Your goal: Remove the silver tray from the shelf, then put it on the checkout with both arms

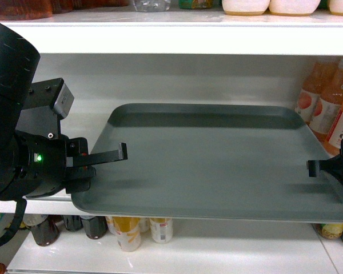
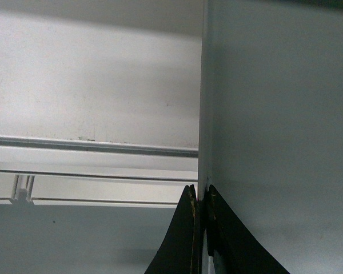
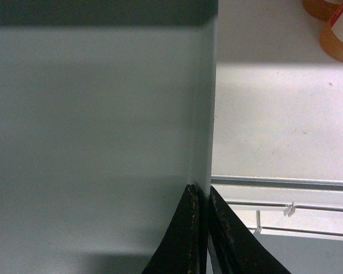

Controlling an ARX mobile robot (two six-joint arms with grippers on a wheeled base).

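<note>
The silver tray point(image 1: 217, 165) is sitting partly on the shelf point(image 1: 171, 37) bay, its front edge hanging out past the shelf lip over the bottles point(image 1: 128, 231) below. The left tool point(image 1: 106, 157) is pinching the tray's left rim, and the left wrist view is showing its two fingers point(image 2: 186, 240) closed tight on the thin edge. The right tool point(image 1: 320, 166) is doing the same on the right rim; in the right wrist view its fingers point(image 3: 186, 240) are clamping the edge with almost no gap. Both grips are sitting just forward of the middle of the side rims, so the tray's rear weight is likely levering against shallow pinches. If one arm is pulling faster than the other, the tray is liable to twist and slip out. The juice bottles point(image 1: 326, 105) standing just beside the right rear corner are also at risk of being knocked if the tray is swinging sideways while coming out.
</note>
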